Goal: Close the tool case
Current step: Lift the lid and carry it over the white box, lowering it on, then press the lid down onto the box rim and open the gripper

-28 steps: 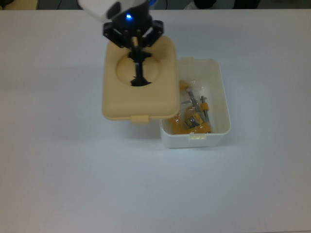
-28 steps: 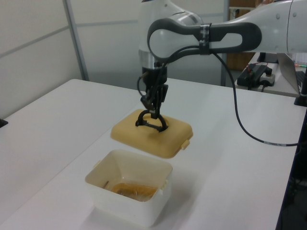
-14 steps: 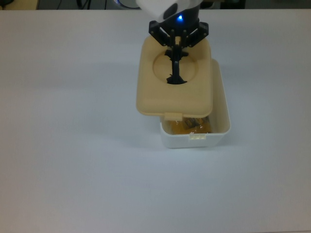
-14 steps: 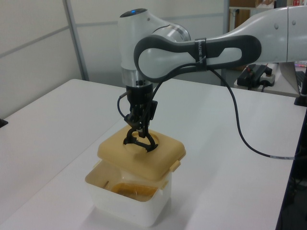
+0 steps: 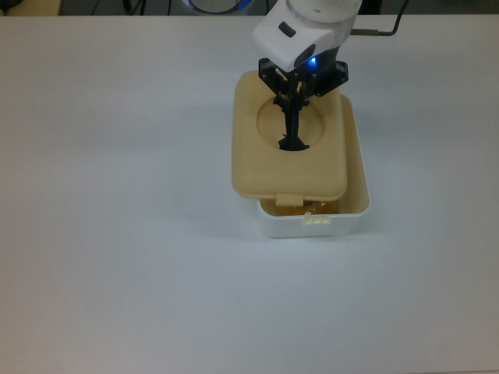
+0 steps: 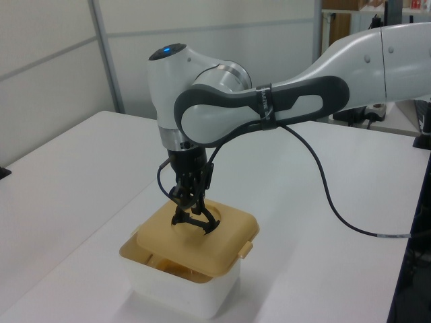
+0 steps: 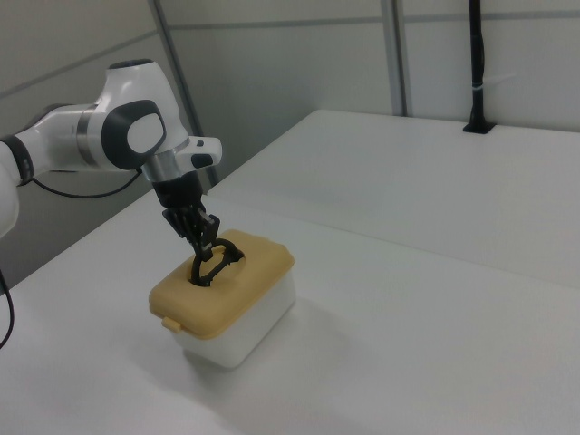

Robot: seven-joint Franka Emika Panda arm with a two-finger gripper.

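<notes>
In the top view, the tan plastic lid with its round recess [image 5: 290, 148] hangs over the white rectangular plastic box [image 5: 355, 204], offset toward the top view's left, so a strip of the box's right wall and front edge, with orange contents, stays uncovered; it likely needs shifting before seating. The gripper [image 5: 294, 95] has its fingers closed on the black handle [image 5: 293, 131]. In the left view, the lid [image 6: 195, 243] sits low over the box [image 6: 182, 291], overhanging the left view's right. The right view shows the lid [image 7: 225, 281] roughly capping the box [image 7: 249, 328], handle pinched from above.
</notes>
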